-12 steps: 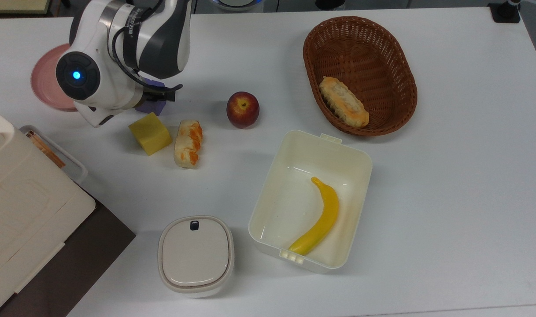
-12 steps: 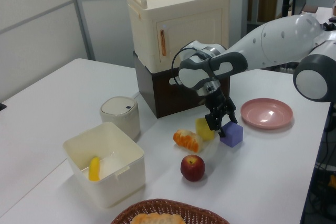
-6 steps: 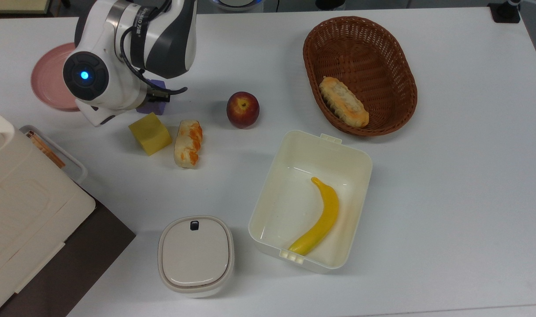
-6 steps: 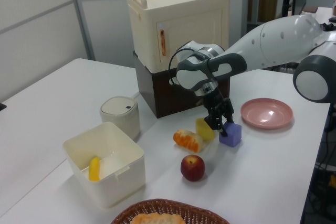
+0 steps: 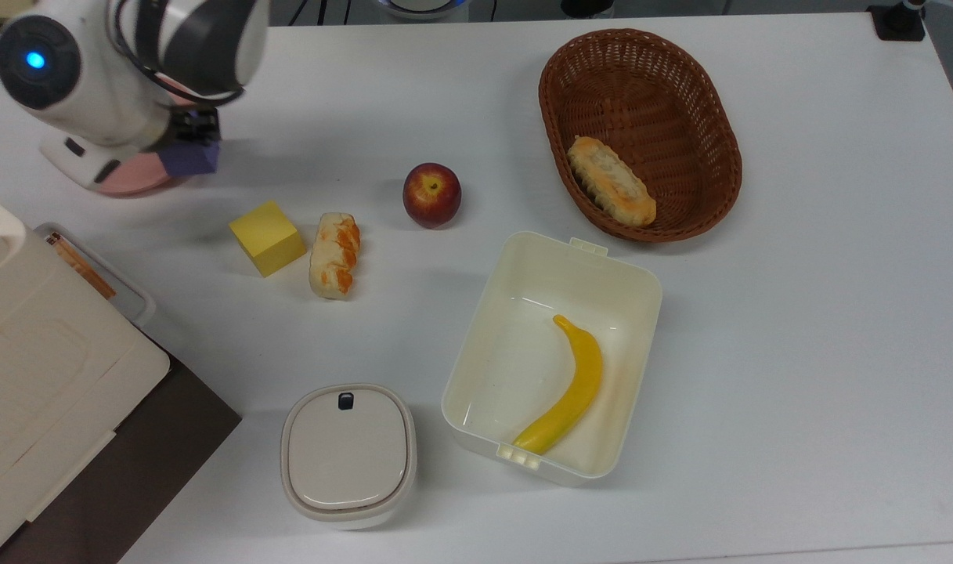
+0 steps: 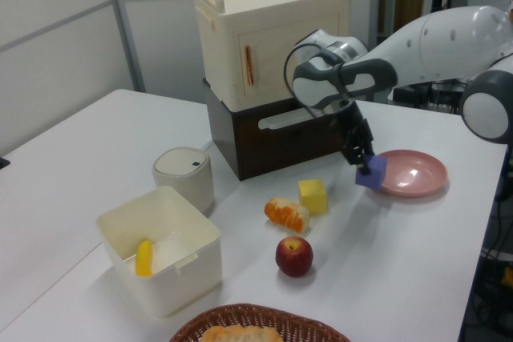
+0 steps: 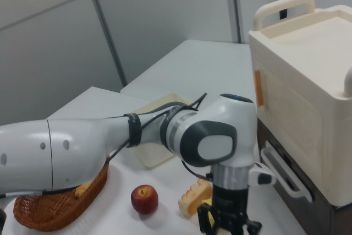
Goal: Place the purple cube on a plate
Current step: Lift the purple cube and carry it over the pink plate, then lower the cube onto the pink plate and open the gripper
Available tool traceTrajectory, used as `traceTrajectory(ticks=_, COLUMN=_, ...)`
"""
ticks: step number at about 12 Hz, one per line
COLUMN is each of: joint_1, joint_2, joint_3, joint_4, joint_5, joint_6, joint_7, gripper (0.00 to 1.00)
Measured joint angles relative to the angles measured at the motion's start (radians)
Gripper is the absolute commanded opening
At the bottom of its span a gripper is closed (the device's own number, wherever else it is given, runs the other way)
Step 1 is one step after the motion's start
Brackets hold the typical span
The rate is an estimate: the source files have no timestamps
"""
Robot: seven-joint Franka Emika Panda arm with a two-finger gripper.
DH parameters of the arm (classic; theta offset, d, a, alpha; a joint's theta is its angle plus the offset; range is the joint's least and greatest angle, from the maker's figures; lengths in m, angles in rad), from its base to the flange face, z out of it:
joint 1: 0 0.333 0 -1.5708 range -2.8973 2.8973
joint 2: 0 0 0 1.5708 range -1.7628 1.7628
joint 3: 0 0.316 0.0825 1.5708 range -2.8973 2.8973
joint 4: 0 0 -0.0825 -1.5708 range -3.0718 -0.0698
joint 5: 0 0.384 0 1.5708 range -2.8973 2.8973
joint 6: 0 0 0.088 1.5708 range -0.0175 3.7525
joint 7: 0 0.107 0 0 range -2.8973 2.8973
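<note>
Top view: the white-and-grey robot arm's two-finger gripper [image 5: 188, 137] holds the small blue-violet purple cube [image 5: 189, 158] at the top view's upper left, over the near rim of the round pink plate [image 5: 135, 178], which the arm largely hides. On the white table [image 5: 797, 313] lie a yellow cube [image 5: 266, 237], an orange-and-white bread roll [image 5: 334, 254] and a red apple [image 5: 431, 194]; a brown wicker basket [image 5: 707, 117] holds a pastry [image 5: 610, 191], and a cream plastic box [image 5: 629, 301] holds a banana [image 5: 568, 388].

Left view: the gripper [image 6: 361, 159] has its jaws closed on the cube [image 6: 371, 172], lifted clear of the table beside the plate's [image 6: 413, 173] edge.

Right view: the gripper [image 7: 228, 225] hangs near the apple [image 7: 144, 199]; whether it is closed cannot be told here.
</note>
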Motion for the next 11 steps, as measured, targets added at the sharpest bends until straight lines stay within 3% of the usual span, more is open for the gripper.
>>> traceTrajectory(ticks=3, joint_1=-0.054, joint_2=-0.002, joint_3=-0.001, joint_4=-0.002, joint_5=-0.062, joint_6=0.000, joint_7=-0.133, gripper=0.15)
traceTrajectory(ticks=4, joint_1=-0.071, joint_2=-0.001, joint_3=-0.001, joint_4=-0.003, joint_5=-0.073, joint_6=0.000, joint_7=-0.157, gripper=0.23)
traceTrajectory(ticks=5, joint_1=-0.086, joint_2=0.001, joint_3=-0.002, joint_4=-0.003, joint_5=-0.077, joint_6=0.000, joint_7=-0.172, gripper=0.46)
traceTrajectory(ticks=6, joint_1=-0.098, joint_2=0.005, joint_3=-0.002, joint_4=-0.004, joint_5=-0.094, joint_6=0.000, joint_7=-0.178, gripper=0.89)
traceTrajectory(ticks=7, joint_1=-0.104, joint_2=0.012, joint_3=-0.002, joint_4=-0.004, joint_5=-0.121, joint_6=0.001, joint_7=-0.183, gripper=1.00)
traceTrajectory(ticks=11, joint_1=-0.102, joint_2=0.026, joint_3=-0.001, joint_4=-0.003, joint_5=-0.148, joint_6=0.022, joint_7=-0.183, gripper=1.00)
